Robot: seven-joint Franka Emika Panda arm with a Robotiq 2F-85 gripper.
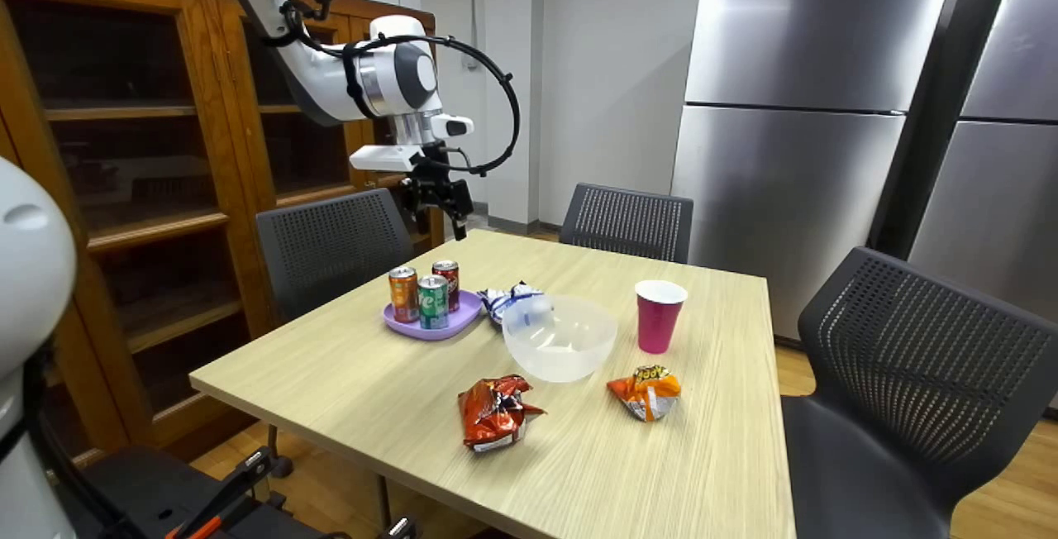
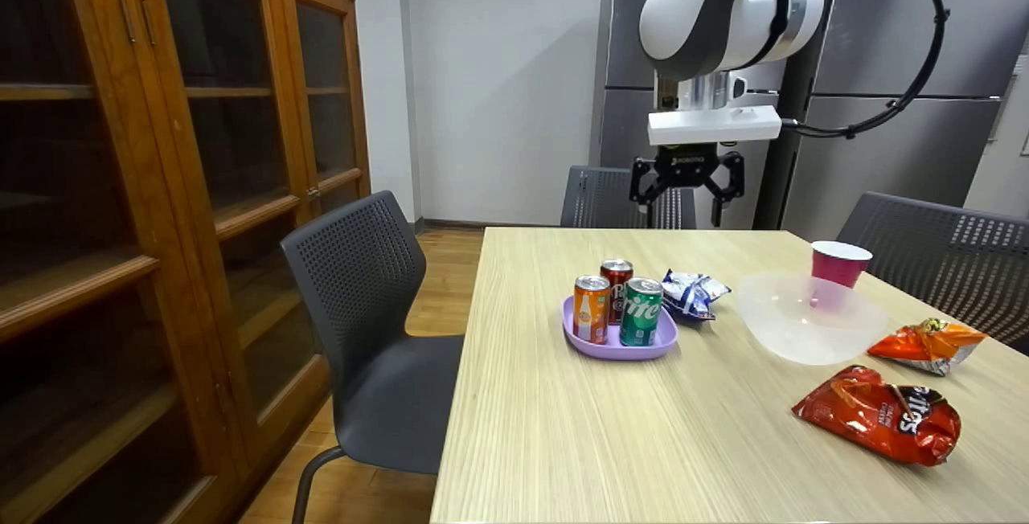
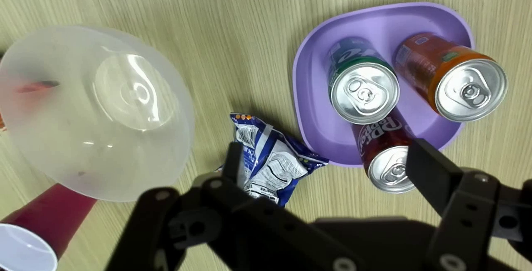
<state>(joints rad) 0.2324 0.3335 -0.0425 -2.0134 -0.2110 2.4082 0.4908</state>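
White-and-grey jointed arm (image 2: 727, 22) bent; black two-finger gripper (image 2: 683, 216) at its six o'clock in an exterior view, pointing down, jaws wide apart.

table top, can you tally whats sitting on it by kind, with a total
Drink cans: 3 (orange can, green can, dark red can)
Snack bags: 3 (red bag, orange bag, blue bag)
Bowls: 1 (translucent bowl)
Cups: 1 (magenta cup)
Trays: 1 (purple tray)
Total: 9
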